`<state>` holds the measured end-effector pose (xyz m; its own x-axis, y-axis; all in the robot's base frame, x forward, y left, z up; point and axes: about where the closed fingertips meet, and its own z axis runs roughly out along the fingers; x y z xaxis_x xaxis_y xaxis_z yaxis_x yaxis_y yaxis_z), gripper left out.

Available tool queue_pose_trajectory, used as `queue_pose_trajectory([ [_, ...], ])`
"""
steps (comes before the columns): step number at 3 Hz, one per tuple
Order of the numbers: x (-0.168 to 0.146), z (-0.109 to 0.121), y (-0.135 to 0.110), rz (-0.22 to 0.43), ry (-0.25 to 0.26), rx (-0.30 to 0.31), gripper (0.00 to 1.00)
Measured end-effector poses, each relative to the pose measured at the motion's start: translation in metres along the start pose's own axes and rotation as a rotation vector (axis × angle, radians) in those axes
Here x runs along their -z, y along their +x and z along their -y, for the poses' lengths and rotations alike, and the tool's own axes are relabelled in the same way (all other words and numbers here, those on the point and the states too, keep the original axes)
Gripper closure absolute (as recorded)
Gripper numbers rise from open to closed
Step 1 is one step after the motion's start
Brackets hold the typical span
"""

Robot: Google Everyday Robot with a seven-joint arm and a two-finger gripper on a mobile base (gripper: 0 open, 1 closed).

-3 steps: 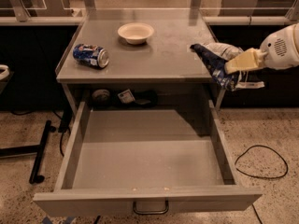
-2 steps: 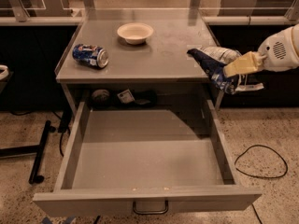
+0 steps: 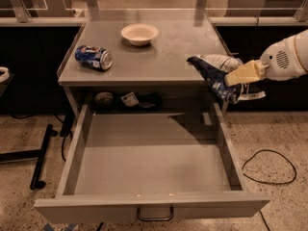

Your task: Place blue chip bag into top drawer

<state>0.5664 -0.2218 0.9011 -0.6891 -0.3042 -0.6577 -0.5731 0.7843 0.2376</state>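
Note:
The blue chip bag [image 3: 217, 74], crumpled dark blue and white foil, hangs in the air at the right front corner of the grey table [image 3: 159, 57], above the right wall of the top drawer. My gripper [image 3: 237, 76] comes in from the right on a white arm and is shut on the bag with its tan fingers [image 3: 243, 72]. The top drawer [image 3: 149, 160] is pulled fully open below the table, wide, shallow and grey, with a few small items at its back. Its small metal pull handle [image 3: 155, 214] shows on the front.
A blue soda can [image 3: 93, 57] lies on its side at the table's left. A white bowl [image 3: 139, 33] stands at the back middle. Small items [image 3: 130, 100] lie in the back of the drawer. A black cable [image 3: 269, 167] loops on the floor at right.
My gripper has carried the bag a little to the left, towards the drawer. The can, bowl and drawer have not moved.

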Motion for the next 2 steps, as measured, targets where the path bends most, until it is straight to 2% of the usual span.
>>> queue_pose_trajectory([
  [1,-0.016,-0.019,0.020,-0.014,-0.053,0.024,1.00],
  [2,-0.042,-0.048,0.032,-0.038,-0.054,0.025,1.00],
])
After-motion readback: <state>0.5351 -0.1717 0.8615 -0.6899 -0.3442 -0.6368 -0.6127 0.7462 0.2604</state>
